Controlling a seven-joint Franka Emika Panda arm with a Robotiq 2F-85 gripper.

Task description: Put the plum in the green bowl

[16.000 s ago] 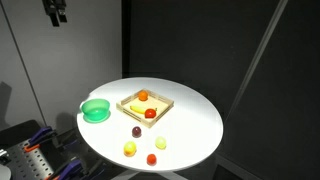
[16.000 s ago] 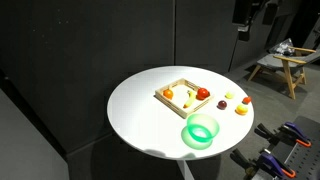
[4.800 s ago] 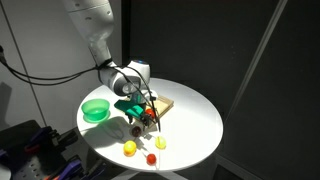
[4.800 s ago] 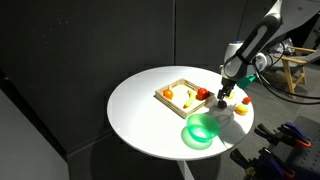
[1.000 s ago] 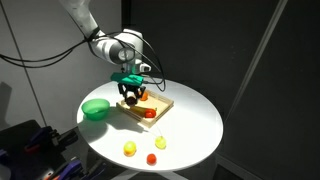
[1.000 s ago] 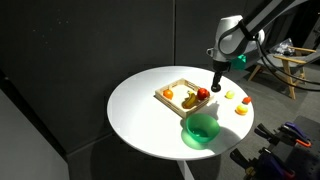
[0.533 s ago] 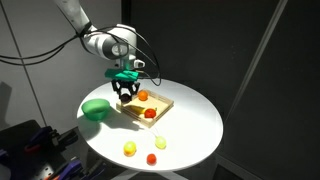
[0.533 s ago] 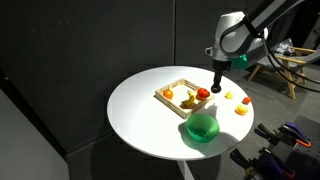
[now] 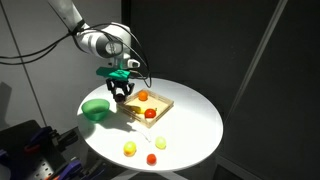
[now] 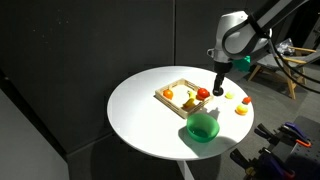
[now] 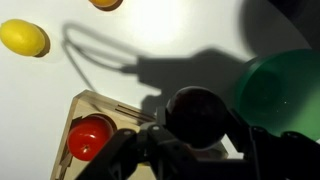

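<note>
Dark wall panels [image 10: 80, 50] enclose a round white counter [image 9: 195, 115], seen in both exterior views. The robot arm [image 9: 100, 42] reaches in from above and bends down over the counter. A square wooden tray [image 9: 160, 103] sits near the middle of the counter and holds a red fruit [image 9: 150, 114], an orange fruit [image 9: 143, 96] and a yellowish piece between them. The green bowl [image 9: 96, 109] stands close to the counter's rim, just beside one corner of the tray and apart from it. The gripper [image 9: 121, 90] hangs above the gap between that corner and the bowl, its fingers closed around the plum [image 11: 197, 113], which is lifted clear of the surface. In the wrist view the bowl's rim [image 11: 280, 90] lies just to one side of the plum and the tray corner to the other. Two small yellow fruits [image 9: 130, 148] [image 9: 160, 143] and a red-orange one [image 9: 152, 160] lie loose near the counter's edge, well apart from the bowl. The widest bare stretch of counter lies on the side of the tray away from the bowl, reaching to the rim.
</note>
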